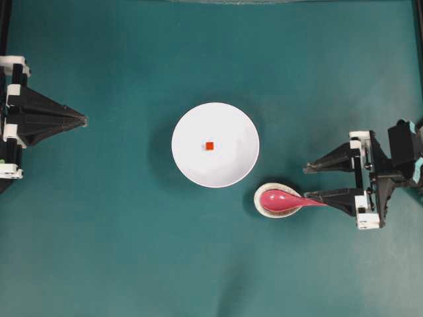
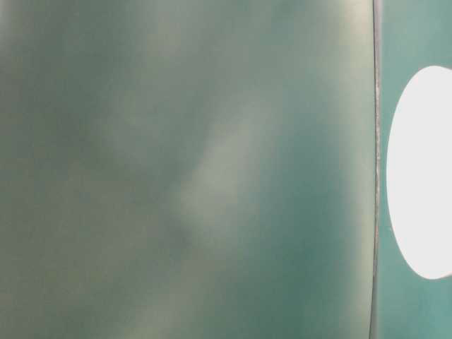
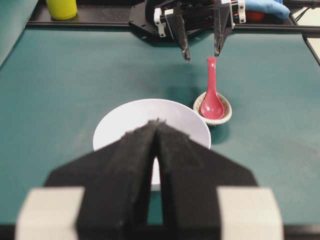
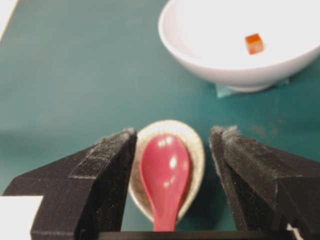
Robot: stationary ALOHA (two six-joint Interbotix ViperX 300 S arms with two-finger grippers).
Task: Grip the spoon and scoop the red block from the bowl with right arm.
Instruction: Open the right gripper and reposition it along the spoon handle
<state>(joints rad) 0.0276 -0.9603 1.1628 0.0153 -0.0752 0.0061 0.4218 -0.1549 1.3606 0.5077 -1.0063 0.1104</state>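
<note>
On the far left of my overhead view, the left gripper (image 1: 82,120) sat parked with its jaws pressed together, well clear of the work. At centre stood the bowl (image 1: 185,165), with the red block (image 1: 209,146) lying alone near the middle of its floor. Just to the bowl's lower right, the spoon (image 1: 281,199) lay with its scoop cradled in a speckled rest (image 1: 261,206), its handle pointing toward my right gripper (image 1: 305,181).

That gripper was spread wide and holding nothing. From overhead its jaws did not look centred on the handle, which ran close along the lower finger, though the right wrist view showed the scoop framed between both.

To take the spoon well, I judged I should centre the jaws over the handle, lower until the pads flanked it, and close on the straight part behind the scoop. A grip too near the tip would likely let the scoop sag or tip the rest.
</note>
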